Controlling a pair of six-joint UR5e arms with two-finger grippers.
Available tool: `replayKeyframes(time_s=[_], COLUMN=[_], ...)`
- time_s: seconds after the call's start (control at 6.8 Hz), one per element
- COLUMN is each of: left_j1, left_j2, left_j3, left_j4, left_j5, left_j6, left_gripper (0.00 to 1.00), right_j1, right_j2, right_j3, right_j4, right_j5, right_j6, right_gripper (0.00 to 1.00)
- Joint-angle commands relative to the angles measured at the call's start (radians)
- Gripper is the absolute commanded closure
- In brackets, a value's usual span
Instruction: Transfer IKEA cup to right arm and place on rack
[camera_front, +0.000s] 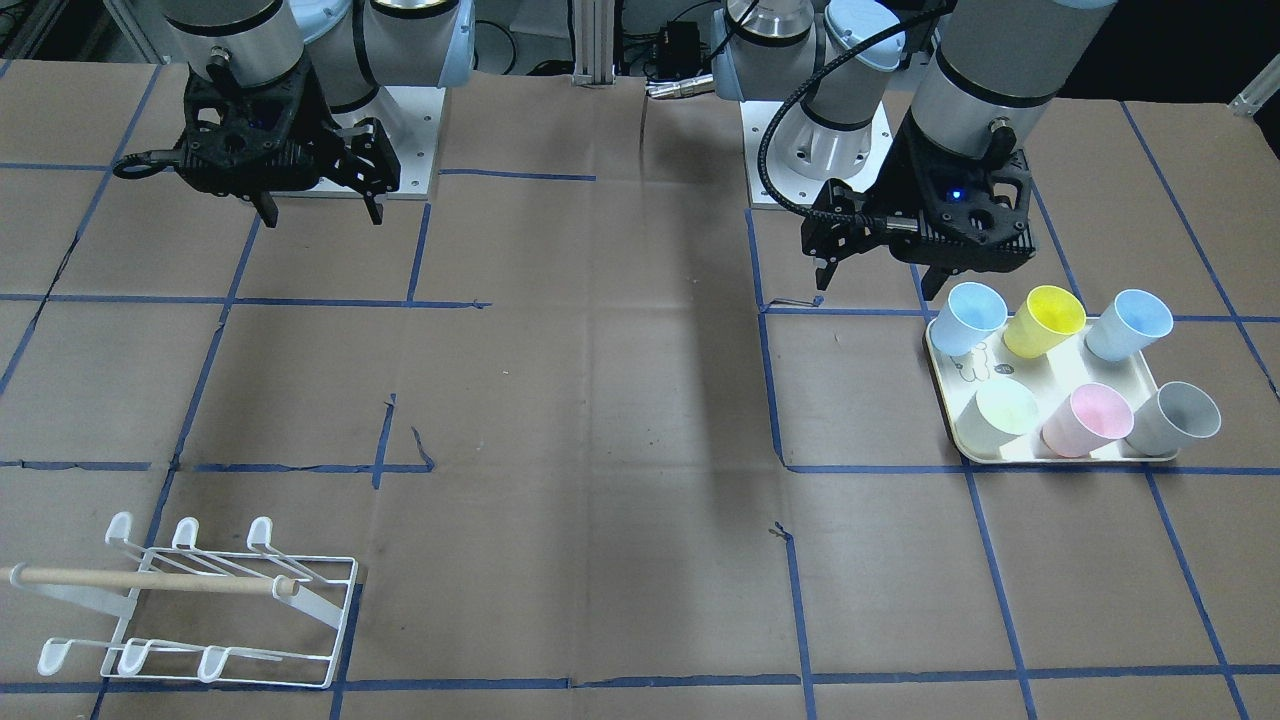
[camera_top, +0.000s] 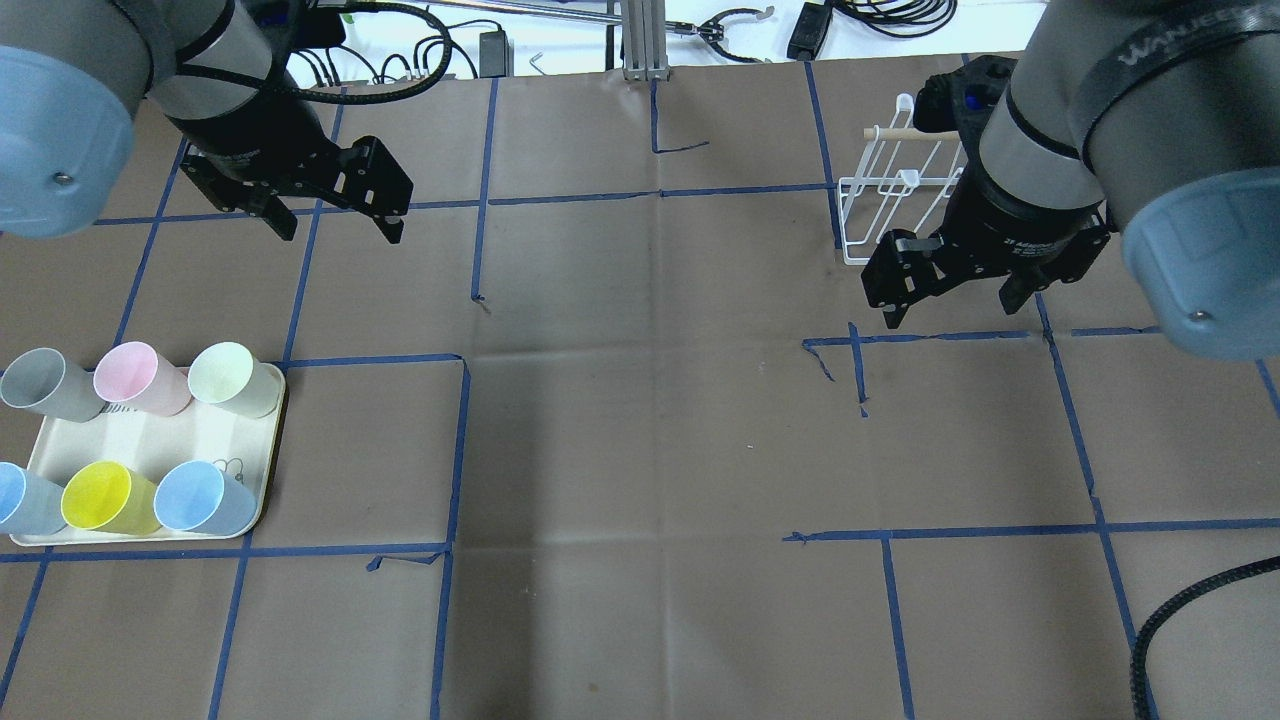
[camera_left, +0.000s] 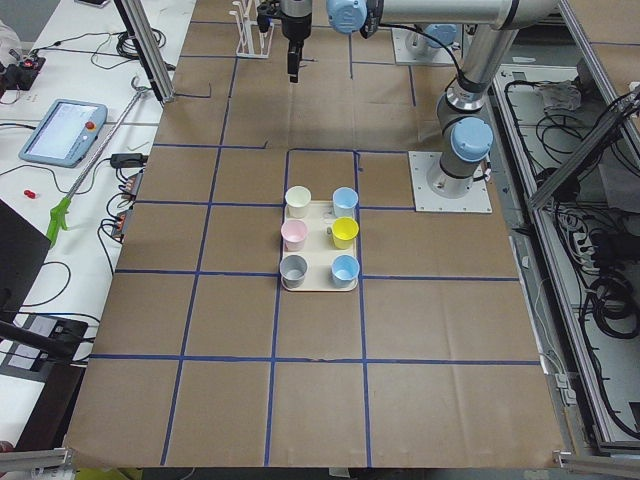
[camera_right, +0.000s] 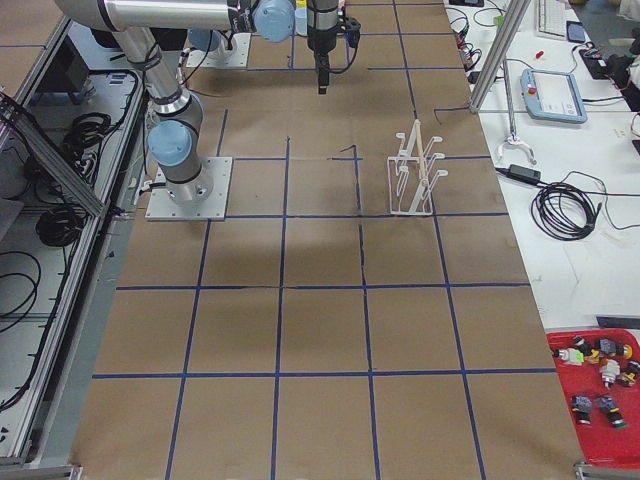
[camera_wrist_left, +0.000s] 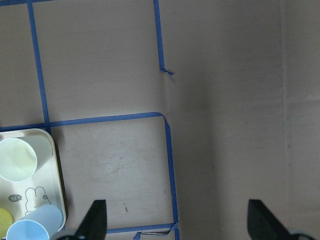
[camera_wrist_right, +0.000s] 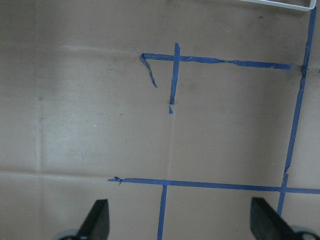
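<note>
Several IKEA cups stand on a cream tray (camera_top: 150, 445): grey (camera_top: 40, 383), pink (camera_top: 135, 377), pale green (camera_top: 232, 378), yellow (camera_top: 105, 497) and two blue ones (camera_top: 202, 497). My left gripper (camera_top: 335, 218) is open and empty, above the table beyond the tray; it also shows in the front view (camera_front: 880, 282). The left wrist view shows its fingers (camera_wrist_left: 96, 220) spread, with the pale green cup (camera_wrist_left: 17, 159) at the left edge. My right gripper (camera_top: 950, 308) is open and empty, high above the table, nearer to me than the white wire rack (camera_top: 900, 190). The rack (camera_front: 200, 600) holds no cup.
The brown table cover (camera_top: 640, 420) carries a grid of blue tape lines. Cables and small devices (camera_top: 810, 30) lie beyond the table's far edge. A red bin of small parts (camera_right: 600, 390) sits off the table in the right side view.
</note>
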Motion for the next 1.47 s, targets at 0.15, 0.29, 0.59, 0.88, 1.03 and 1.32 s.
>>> replayKeyframes(time_s=[0.15,0.29,0.59,0.88,1.03,1.32], left_j1=[0.002,0.002,0.002,0.002,0.005,0.020], left_j2=[-0.006,-0.014,-0.011,-0.006,-0.011,-0.009], left_j3=[0.006,0.013,0.013,0.009,0.018,0.010], left_j4=[0.000,0.000,0.000,-0.006,-0.053,-0.076], left_j5=[-0.002,-0.004,-0.004,-0.002,-0.002,0.004], left_j6=[0.001,0.001,0.001,0.001,0.001,0.004], left_gripper=[0.00,0.00,0.00,0.00,0.00,0.00], right_j1=[0.000,0.000,0.000,0.000,0.000,0.000], right_j2=[0.000,0.000,0.000,0.000,0.000,0.000], right_j3=[0.000,0.002,0.002,0.002,0.002,0.003], right_j4=[0.000,0.000,0.000,0.000,0.000,0.000], right_j5=[0.000,0.000,0.000,0.000,0.002,0.002], right_j6=[-0.002,0.000,0.000,0.000,0.000,0.000], right_gripper=[0.00,0.00,0.00,0.00,0.00,0.00])
